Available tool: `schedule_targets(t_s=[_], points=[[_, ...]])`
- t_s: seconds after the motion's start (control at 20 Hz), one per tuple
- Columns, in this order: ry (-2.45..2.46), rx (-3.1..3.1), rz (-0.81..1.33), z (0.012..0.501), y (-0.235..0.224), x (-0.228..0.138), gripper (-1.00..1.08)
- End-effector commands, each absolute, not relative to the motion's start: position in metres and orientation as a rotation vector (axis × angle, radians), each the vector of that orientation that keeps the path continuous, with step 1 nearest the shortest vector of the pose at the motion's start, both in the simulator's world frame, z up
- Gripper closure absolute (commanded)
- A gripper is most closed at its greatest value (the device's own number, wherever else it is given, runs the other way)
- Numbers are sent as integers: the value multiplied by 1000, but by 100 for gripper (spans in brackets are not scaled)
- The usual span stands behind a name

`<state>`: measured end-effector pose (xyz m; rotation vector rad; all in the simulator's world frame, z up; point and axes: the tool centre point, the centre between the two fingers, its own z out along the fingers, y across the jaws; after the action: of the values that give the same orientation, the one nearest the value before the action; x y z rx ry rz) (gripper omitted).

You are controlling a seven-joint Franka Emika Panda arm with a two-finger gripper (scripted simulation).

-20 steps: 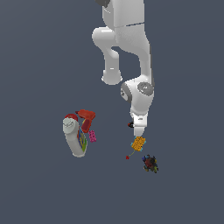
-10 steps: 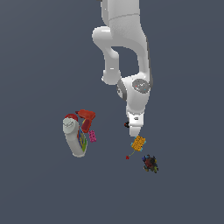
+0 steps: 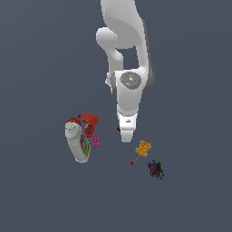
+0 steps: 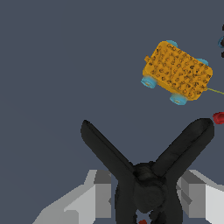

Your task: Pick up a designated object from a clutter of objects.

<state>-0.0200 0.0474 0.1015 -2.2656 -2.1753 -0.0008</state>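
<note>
one black clamp (image 4: pixel 146 175) between gripper (image 4: pixel 148 199) fingers, one orange block (image 4: pixel 177 72).

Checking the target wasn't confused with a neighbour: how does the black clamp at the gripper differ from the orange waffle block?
The black clamp is plain black, with two long prongs spread in a V; the orange waffle block is boxy, bumpy and orange, with small blue knobs at its corners. The clamp sits between the gripper's grey fingers; the block lies apart, untouched. Both are small.

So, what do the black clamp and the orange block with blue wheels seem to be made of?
Black clamp: looks like matte hard plastic or coated metal, evenly dark, almost without shine. Orange block: seems moulded plastic, its top covered with small bumps, with glossier light-blue wheels. Both are renders, so this is uncertain.
</note>
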Motion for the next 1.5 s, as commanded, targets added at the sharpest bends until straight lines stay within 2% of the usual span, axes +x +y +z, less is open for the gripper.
schedule_targets(t_s=[0.0,0.75,1.45], points=[[-2175,-2264,-3,121,27,-10,108],[-2175,-2263,-5,238,-97,56,108],[-2175,-2265,-2,310,-175,100,108]])
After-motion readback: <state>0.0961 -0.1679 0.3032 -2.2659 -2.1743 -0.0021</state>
